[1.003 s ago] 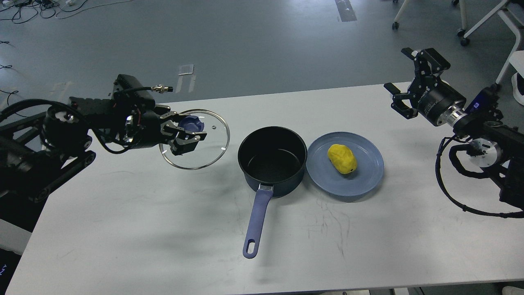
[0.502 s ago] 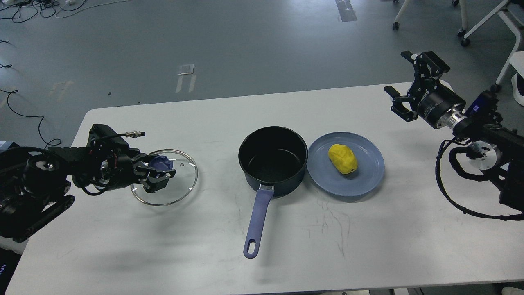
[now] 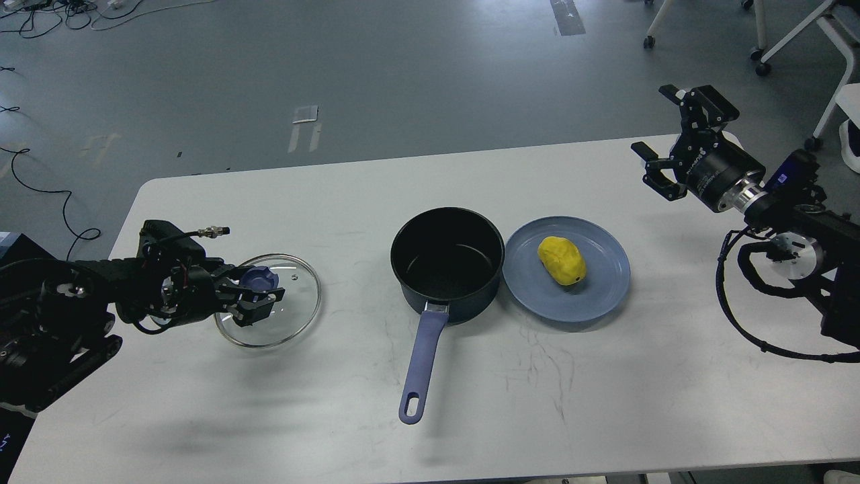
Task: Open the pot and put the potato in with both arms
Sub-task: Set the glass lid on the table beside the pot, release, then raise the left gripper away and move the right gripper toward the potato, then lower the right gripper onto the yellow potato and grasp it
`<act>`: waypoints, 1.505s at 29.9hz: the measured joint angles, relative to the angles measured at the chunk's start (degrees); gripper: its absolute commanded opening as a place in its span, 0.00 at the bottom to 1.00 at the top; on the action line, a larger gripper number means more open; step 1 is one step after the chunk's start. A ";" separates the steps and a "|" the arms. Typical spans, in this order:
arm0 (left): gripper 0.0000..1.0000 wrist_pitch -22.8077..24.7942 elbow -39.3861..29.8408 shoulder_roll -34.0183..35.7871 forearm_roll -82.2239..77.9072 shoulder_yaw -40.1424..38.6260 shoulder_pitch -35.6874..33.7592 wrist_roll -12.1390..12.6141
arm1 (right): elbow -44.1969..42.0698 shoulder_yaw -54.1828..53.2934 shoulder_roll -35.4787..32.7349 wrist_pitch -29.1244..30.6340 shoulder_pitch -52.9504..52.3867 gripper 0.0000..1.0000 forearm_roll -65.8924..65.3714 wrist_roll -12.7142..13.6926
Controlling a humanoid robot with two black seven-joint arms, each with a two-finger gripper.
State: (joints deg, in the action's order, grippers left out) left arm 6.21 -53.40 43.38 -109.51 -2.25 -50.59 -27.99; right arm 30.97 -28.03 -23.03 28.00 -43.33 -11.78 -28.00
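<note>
Lowered round glass lid (image 3: 282, 306) near matte pot (image 3: 448, 263).

We see a clear glass lid (image 3: 269, 300) with a metal rim. The pot (image 3: 448, 262) looks matt black inside; the table (image 3: 537, 403) is smooth and scuffed.

White counter (image 3: 201, 403) before me, glass lid (image 3: 269, 300) at left, uncovered pot (image 3: 448, 262) mid-counter, blue plate (image 3: 591, 296) just right of it.
</note>
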 measured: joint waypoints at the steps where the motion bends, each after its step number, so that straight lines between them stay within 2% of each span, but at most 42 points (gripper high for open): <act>1: 0.81 0.00 0.02 0.00 0.00 -0.01 0.09 0.00 | 0.00 0.00 0.00 0.00 0.00 1.00 0.00 0.00; 5: 0.96 0.00 0.05 0.00 0.01 -0.04 0.20 0.00 | 0.00 0.00 -0.03 0.00 0.00 1.00 0.00 0.00; 12: 0.97 1.06 -1.64 0.64 5.57 -2.13 -1.73 -0.01 | 0.88 0.07 -1.22 0.00 -0.48 1.00 -0.34 0.00; 17: 0.97 9.79 -4.86 0.79 25.76 -4.44 -9.78 -0.01 | 5.55 2.93 -7.09 0.00 -3.20 1.00 -3.18 0.00; 21: 0.97 16.98 -5.22 -0.07 50.04 -6.25 -14.25 -0.01 | 11.70 9.73 -13.10 0.01 -10.46 1.00 -11.22 -0.03; 24: 0.97 19.38 -5.13 -1.24 65.22 -7.85 -14.83 0.00 | 16.02 14.00 -16.44 0.01 -15.83 1.00 -19.06 -0.03; 30: 0.97 20.25 -4.84 -3.41 70.40 -11.47 -14.13 0.66 | 23.70 21.97 -19.62 0.01 -25.49 1.00 -39.00 -0.01; 36: 0.97 20.40 -4.84 -3.82 70.57 -11.78 -14.03 0.74 | 25.86 35.39 -17.11 0.02 -34.73 1.00 -55.20 0.00; 45: 0.97 20.41 -5.35 -3.76 70.51 -12.50 -14.06 0.83 | 20.31 52.19 -5.76 -0.01 -40.18 1.00 -57.79 0.00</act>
State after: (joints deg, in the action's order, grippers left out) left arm 26.62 -58.75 39.62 -39.01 -14.75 -64.64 -27.16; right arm 51.28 24.16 -28.78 27.99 -83.51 -69.57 -28.00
